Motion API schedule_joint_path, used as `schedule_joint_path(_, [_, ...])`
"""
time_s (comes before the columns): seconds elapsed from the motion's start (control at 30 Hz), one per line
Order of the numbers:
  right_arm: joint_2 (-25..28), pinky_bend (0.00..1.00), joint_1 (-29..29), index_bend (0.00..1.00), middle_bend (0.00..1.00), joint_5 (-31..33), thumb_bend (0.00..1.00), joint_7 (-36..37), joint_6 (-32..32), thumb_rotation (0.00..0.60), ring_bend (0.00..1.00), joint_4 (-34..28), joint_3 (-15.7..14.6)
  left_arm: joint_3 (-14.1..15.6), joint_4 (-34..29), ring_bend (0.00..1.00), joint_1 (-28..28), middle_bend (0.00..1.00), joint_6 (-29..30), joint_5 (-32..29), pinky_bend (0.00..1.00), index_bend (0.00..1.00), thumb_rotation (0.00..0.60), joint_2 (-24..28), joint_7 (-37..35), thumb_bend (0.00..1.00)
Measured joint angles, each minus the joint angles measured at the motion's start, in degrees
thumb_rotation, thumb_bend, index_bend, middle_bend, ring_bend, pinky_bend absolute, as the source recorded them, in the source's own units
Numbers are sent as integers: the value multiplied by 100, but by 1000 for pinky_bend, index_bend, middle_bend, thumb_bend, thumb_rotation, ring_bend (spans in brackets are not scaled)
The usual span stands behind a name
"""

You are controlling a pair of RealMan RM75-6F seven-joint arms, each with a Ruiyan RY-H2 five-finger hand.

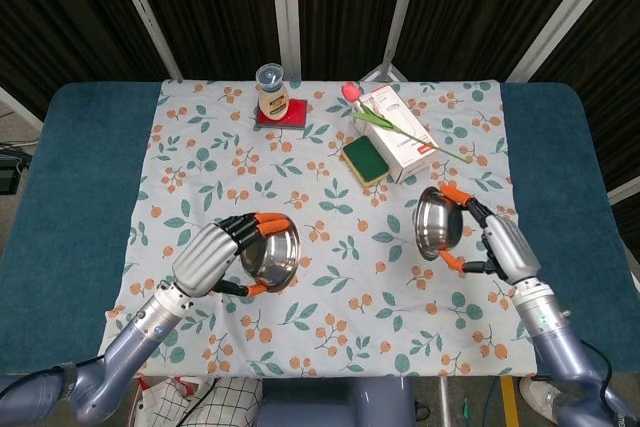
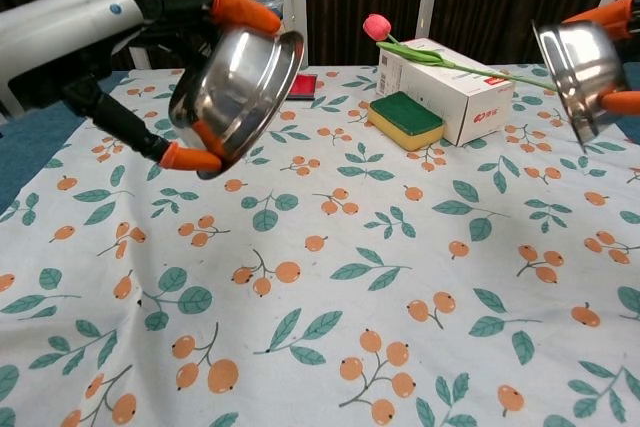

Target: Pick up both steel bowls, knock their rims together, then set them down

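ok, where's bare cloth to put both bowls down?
The widest free patch is the middle of the cloth, between the left bowl and the right bowl, reaching to the near edge. Each bowl also has bare cloth below it. It is crowded at the back: bottle, sponge, box and tulip.

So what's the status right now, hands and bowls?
Left hand holds left bowl off the cloth, tilted. Right hand holds right bowl, also tilted. Bowls well apart. Sponge and box sit further back, not in the way.
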Motion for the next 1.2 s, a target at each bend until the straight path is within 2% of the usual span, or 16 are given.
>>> schedule_joint_path(0.23, [-239, 1000, -153, 1000, 986, -524, 416, -1195, 288, 600, 1000, 748, -523, -92, -312, 553, 42, 651, -664, -1021, 756, 506, 600, 102, 969, 589])
schedule_joint_path(0.4, [-573, 1000, -266, 1000, 986, -1024, 416, -2054, 410, 600, 1000, 1434, -957, -146, -275, 553, 21, 638, -1109, -1613, 756, 491, 600, -13, 1501, 589])
schedule_joint_path(0.67, [-1004, 1000, -379, 975, 977, -1421, 416, -2488, 577, 600, 999, 2005, -1261, -154, -156, 545, -54, 603, -1524, -2297, 744, 438, 600, -161, 2221, 559])
schedule_joint_path(0.73, [-1077, 1000, -396, 869, 916, -1494, 416, -2565, 608, 600, 966, 2089, -1303, -154, -129, 525, -74, 580, -1579, -2408, 727, 411, 600, -175, 2333, 501])
schedule_joint_path(0.83, [-1232, 982, -432, 544, 721, -1675, 416, -2622, 781, 600, 812, 2271, -1354, -174, -56, 446, -113, 488, -1637, -2640, 661, 317, 600, -240, 2585, 377])
schedule_joint_path(0.87, [-1286, 953, -443, 406, 636, -1747, 416, -2609, 857, 600, 738, 2338, -1370, -183, -35, 412, -127, 452, -1651, -2731, 631, 277, 600, -267, 2689, 344])
schedule_joint_path(0.9, [-1348, 905, -458, 270, 550, -1828, 416, -2563, 951, 600, 661, 2421, -1391, -186, -25, 347, -137, 389, -1664, -2803, 572, 211, 600, -282, 2765, 298])
schedule_joint_path(0.97, [-1395, 810, -468, 84, 405, -1878, 416, -2464, 1008, 600, 531, 2469, -1424, -186, -13, 216, -165, 263, -1704, -2980, 444, 87, 600, -300, 2951, 234])
schedule_joint_path(1.03, [-1387, 717, -460, 5, 264, -1874, 423, -2404, 920, 600, 405, 2376, -1473, -170, -8, 88, -198, 126, -1758, -3168, 305, 5, 600, -303, 3131, 181])
schedule_joint_path(1.1, [-1332, 619, -437, 0, 130, -1836, 428, -2385, 713, 578, 279, 2156, -1540, -153, 18, 26, -260, 52, -1823, -3441, 245, 0, 600, -319, 3410, 152])
schedule_joint_path(1.2, [-1206, 517, -385, 0, 19, -1735, 399, -2411, 364, 525, 160, 1739, -1618, -156, 52, 0, -348, 4, -1885, -3788, 209, 0, 600, -380, 3707, 113])
